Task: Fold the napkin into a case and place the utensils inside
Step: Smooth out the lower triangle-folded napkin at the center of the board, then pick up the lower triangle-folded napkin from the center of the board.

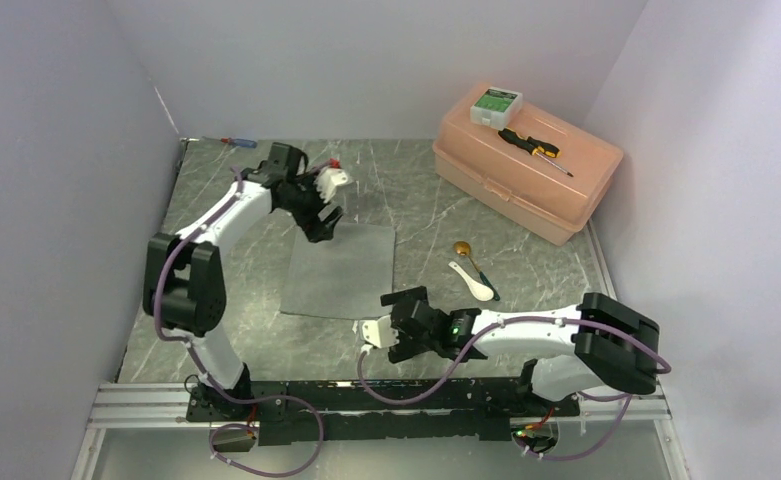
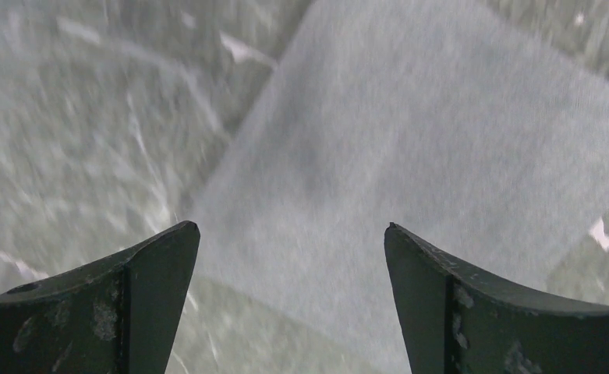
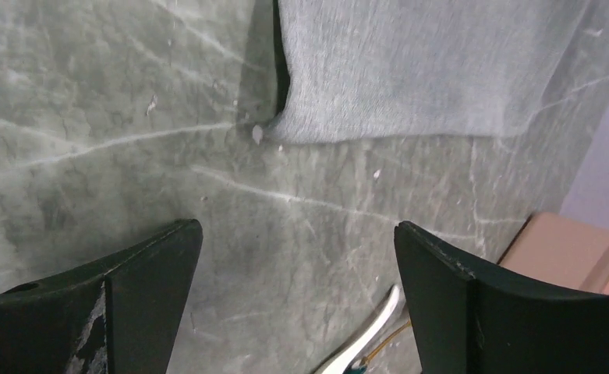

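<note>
Napkin lies under the parted left tool and beside the parted right tool.

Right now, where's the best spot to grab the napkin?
The napkin lies flat, so take a corner. The one by the right gripper looks best: its edge curls up, leaving a dark gap. Come low from the bare table side, sliding one finger under.
</note>
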Robot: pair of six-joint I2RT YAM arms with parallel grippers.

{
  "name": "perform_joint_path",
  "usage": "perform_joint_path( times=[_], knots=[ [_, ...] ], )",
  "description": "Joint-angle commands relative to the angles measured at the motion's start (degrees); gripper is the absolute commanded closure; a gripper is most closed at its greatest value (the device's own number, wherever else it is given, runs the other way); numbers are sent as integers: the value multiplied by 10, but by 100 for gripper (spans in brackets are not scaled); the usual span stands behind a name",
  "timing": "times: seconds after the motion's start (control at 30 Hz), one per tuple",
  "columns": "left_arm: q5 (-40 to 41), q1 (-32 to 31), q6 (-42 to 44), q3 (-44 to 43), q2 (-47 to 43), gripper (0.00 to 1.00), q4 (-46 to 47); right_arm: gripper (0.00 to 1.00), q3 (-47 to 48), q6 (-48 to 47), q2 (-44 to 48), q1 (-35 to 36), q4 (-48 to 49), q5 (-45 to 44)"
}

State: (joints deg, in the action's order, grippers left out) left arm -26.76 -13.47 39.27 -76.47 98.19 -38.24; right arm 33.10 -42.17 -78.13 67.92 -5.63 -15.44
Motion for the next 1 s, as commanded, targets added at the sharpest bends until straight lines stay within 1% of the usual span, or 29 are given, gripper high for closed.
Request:
perform_joint_path(
  times=[0.0,0.1,0.2,0.37,0.53,0.63,0.77,0.97],
  knots=[
    [10,-43,-47,-64,50,5,60,2,-24,-61,-8,7,107,-47],
    [23,-64,-52,-69,78,5,83,2,-37,-91,-21,9,158,-61],
    [35,-81,-61,-62,98,5,117,2,-38,-103,-35,10,180,-49],
    [51,-104,-64,-58,127,5,136,4,-29,-93,-50,11,175,0],
    [70,-115,-60,-53,150,5,149,6,-30,-74,-60,11,184,24],
    [86,-121,-52,-50,164,5,155,10,-33,-54,-63,10,200,44],
    [104,-125,-46,-50,178,5,156,20,-34,-38,-75,3,208,51],
    [130,-130,-43,-57,196,5,154,32,-25,-23,-74,-29,205,66]
  ],
)
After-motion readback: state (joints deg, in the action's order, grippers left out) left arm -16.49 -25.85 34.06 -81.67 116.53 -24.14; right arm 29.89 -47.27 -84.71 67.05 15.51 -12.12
